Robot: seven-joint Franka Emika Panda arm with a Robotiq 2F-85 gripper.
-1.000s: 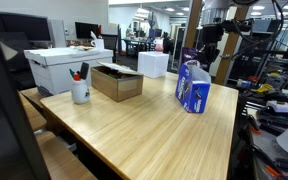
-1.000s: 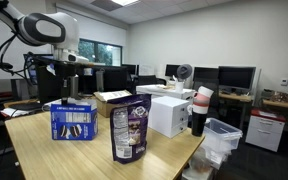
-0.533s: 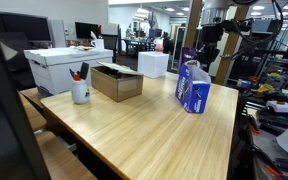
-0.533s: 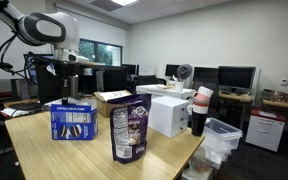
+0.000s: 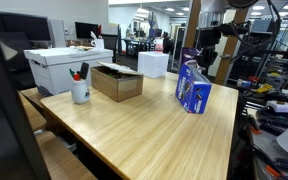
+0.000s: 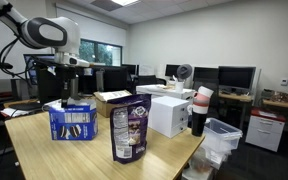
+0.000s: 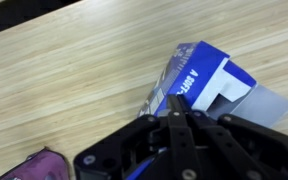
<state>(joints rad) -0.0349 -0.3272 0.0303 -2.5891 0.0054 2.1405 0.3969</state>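
Observation:
A blue cookie box [image 5: 193,88] stands near the far right edge of the wooden table [image 5: 134,125]. It also shows in the other exterior view [image 6: 72,121], tilted a little. My gripper [image 5: 205,56] comes down onto its top [image 6: 64,100]. In the wrist view the fingers [image 7: 174,102] are pressed together over the box's upper edge [image 7: 212,78], shut on nothing. A purple snack bag [image 6: 130,128] stands near the box, and its corner shows in the wrist view [image 7: 34,166].
An open cardboard box [image 5: 117,82], a white cup with pens [image 5: 80,92] and a large white box [image 5: 64,66] sit on the table. A small white box [image 6: 169,115], a dark cup [image 6: 198,118] and a clear bin [image 6: 222,135] stand at the table's end.
The blue cookie box has tipped and shifted slightly under the gripper. The arm has moved a little with it.

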